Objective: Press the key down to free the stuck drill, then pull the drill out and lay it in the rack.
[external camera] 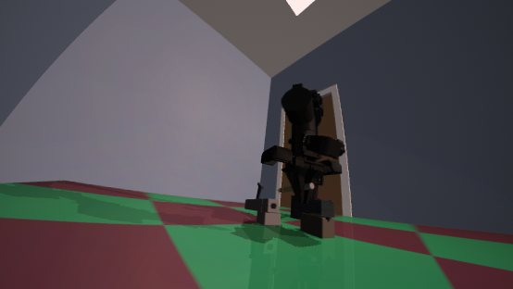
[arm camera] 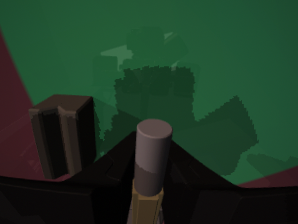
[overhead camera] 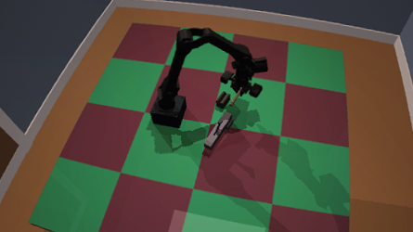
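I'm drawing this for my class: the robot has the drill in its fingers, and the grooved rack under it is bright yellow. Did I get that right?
Almost! The rack is brown, as the wrist view shows. The rest I'd leave as you said.

Green and dark-red checks on the mat [overhead camera: 240, 162] [external camera: 116, 250] [arm camera: 225, 50], orange-brown floor [overhead camera: 389, 173]

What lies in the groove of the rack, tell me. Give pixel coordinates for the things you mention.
In the wrist view, nothing shows in the visible stretch of the groove of the rack [overhead camera: 223, 100] [external camera: 318, 226] [arm camera: 64, 135]. Its lowest end is cut off by the dark gripper [overhead camera: 240, 90] [external camera: 301, 196] [arm camera: 152, 172], so that part cannot be judged.
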`<state>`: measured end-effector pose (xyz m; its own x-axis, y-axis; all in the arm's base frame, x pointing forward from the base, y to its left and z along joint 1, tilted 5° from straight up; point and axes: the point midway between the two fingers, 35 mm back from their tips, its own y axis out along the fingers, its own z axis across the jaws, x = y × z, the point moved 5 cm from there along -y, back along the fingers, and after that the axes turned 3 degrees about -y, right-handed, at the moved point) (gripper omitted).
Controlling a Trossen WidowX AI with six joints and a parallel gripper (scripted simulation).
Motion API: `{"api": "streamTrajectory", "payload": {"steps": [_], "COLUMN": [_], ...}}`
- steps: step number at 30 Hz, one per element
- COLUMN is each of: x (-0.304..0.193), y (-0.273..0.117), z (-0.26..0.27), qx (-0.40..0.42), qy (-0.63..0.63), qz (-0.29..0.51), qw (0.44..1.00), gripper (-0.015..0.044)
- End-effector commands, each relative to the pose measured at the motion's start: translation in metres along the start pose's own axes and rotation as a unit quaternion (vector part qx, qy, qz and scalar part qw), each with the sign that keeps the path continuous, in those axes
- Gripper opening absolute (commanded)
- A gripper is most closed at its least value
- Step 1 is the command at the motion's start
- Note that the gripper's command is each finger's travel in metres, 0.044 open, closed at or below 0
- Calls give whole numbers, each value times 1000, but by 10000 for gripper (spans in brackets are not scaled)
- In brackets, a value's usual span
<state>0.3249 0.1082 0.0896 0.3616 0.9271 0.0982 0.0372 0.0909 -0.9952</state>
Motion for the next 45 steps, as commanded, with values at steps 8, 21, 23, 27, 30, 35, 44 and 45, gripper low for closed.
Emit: {"api": "streamTrajectory", "payload": {"steps": [8, 21, 23, 27, 30, 35, 44, 45], "x": [4, 13, 14, 17, 19, 21, 22, 22], "y": [0, 8, 9, 10, 11, 12, 15, 18], "z": [10, 33, 37, 45, 51, 60, 71, 71], "qx": [-2, -1, 0, 0, 0, 1, 1, 1], "qy": [-3, -3, -3, -3, -3, -3, -3, -3], "qz": [-2, -2, -2, -2, -3, -3, -3, -3], "qw": [1000, 1000, 1000, 1000, 1000, 1000, 1000, 1000], "gripper": [0, 0, 0, 0, 0, 0, 0, 0]}}
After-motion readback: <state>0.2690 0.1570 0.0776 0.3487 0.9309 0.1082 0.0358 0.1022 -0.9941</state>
